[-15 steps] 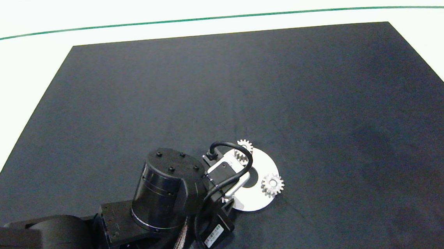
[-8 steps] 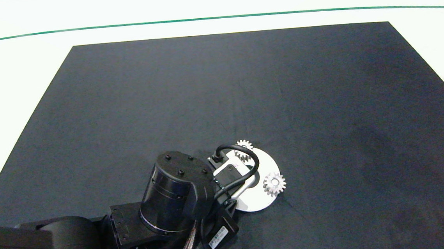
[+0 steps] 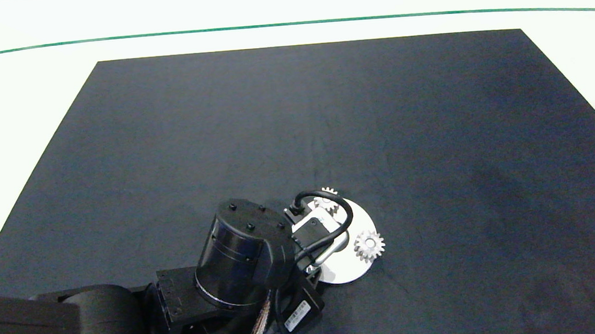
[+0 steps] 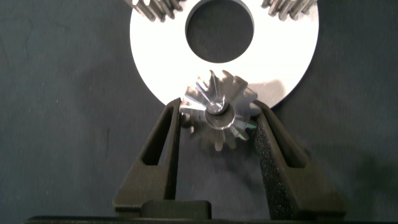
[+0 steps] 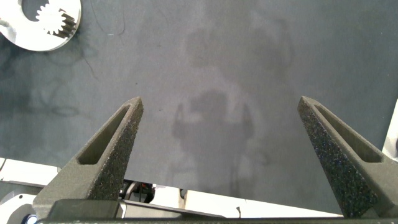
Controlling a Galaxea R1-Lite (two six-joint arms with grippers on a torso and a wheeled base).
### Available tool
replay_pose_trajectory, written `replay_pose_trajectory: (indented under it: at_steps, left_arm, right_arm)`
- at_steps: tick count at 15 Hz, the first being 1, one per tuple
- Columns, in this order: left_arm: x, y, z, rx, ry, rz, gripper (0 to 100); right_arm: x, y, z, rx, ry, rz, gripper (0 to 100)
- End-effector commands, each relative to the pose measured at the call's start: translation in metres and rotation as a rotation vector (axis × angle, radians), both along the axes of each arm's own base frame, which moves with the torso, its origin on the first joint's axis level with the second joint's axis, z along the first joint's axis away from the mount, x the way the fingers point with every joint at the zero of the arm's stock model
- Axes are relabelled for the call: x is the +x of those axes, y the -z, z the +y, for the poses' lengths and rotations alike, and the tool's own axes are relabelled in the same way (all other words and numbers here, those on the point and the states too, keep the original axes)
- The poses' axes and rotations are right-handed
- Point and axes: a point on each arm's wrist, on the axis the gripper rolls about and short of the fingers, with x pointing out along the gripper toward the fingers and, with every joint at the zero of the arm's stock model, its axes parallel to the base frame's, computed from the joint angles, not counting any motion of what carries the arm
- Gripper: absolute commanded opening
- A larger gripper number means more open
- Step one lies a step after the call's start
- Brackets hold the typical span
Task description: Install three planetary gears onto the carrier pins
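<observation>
A white disc [image 4: 286, 56] with a round centre hole lies on the black mat. My left gripper [image 4: 217, 118] is shut on a silver planetary gear [image 4: 219, 106], which is tilted over the disc's near rim. Two more planetary gears [image 4: 155, 7] [image 4: 289, 7] sit flat on the disc's far side. In the head view these are the gear [image 3: 369, 246] at the disc's [image 3: 344, 268] right edge and the gear [image 3: 327, 196] at its top, half behind a cable. The carrier pins are hidden under the gears and the arm. My right gripper [image 5: 221, 106] is open above bare mat.
The black mat [image 3: 431, 126] covers most of the white table [image 3: 12, 129]. The left arm [image 3: 246, 254] hangs over the disc's left half. A green line [image 3: 287, 24] runs along the far side. In the right wrist view the disc [image 5: 25, 37] lies far off.
The left arm has shifted a little to the right over the disc. The disc and its two seated gears have slid slightly right with it.
</observation>
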Motion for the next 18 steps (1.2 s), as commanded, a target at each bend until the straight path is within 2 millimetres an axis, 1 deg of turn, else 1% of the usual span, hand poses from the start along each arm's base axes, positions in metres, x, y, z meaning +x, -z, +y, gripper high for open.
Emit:
replay_pose_trajectory:
  at_steps: [1, 9, 10, 18]
  left_arm:
    - [0.002, 0.0019, -0.0056, 0.002, 0.004, -0.002, 22]
    - [0.0019, 0.0059, -0.0061, 0.016, 0.003, 0.005, 22]
    - [0.0018, 0.0061, -0.0059, 0.016, 0.0, 0.005, 100]
    - [0.0011, 0.0077, -0.0046, 0.022, -0.008, 0.007, 100]
  right_arm:
    - [-0.0003, 0.0003, -0.0002, -0.002, 0.003, 0.003, 100]
    - [0.0002, 0.0025, 0.0001, -0.002, 0.006, 0.011, 100]
    - [0.0005, 0.0026, 0.0003, -0.002, 0.004, 0.013, 100]
    - [0.0005, 0.004, 0.0003, -0.003, 0.005, 0.017, 100]
